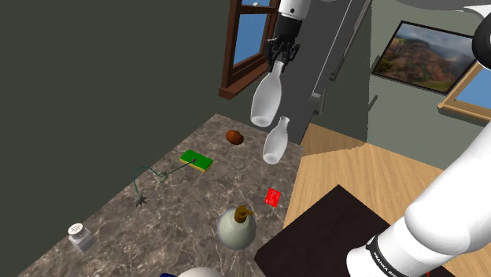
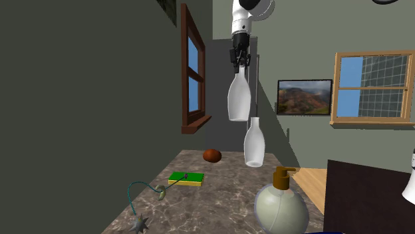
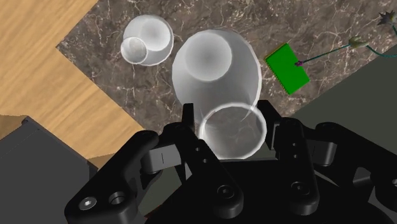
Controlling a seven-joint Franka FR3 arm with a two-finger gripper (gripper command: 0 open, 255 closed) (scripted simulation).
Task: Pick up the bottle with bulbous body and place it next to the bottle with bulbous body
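We record the shoulder view from its left. On the marbled counter [image 1: 118, 244] a small shaker [image 1: 79, 236] stands at the surface's eight o'clock. At the shaker's one o'clock lies a thin dark cord [image 1: 144, 187] with a spiked end. Further along the same bearing lies a green pad [image 1: 196, 160] with a yellow edge. A brown lump [image 1: 234, 136] sits at the pad's one o'clock. A round pump bottle [image 1: 236, 227] with a brown nozzle stands near the counter's five o'clock edge, with a small red item [image 1: 272, 197] at its one o'clock.

The standing bottle [image 1: 275, 142], white and bulbous, is upright near the counter's far corner, at four o'clock of the brown lump. The held bottle [image 1: 267, 98], also white and bulbous, hangs in the air at the standing bottle's twelve o'clock. It is slightly tilted, with its base near the other's mouth. The gripper [image 1: 284, 55] is at the held bottle's twelve o'clock.

In the wrist view the fingers [image 3: 188, 121] pinch the held bottle's neck from both sides. A gap of counter separates the two bottles there.

A framed landscape picture [image 1: 417, 55] hangs at the view's two o'clock.
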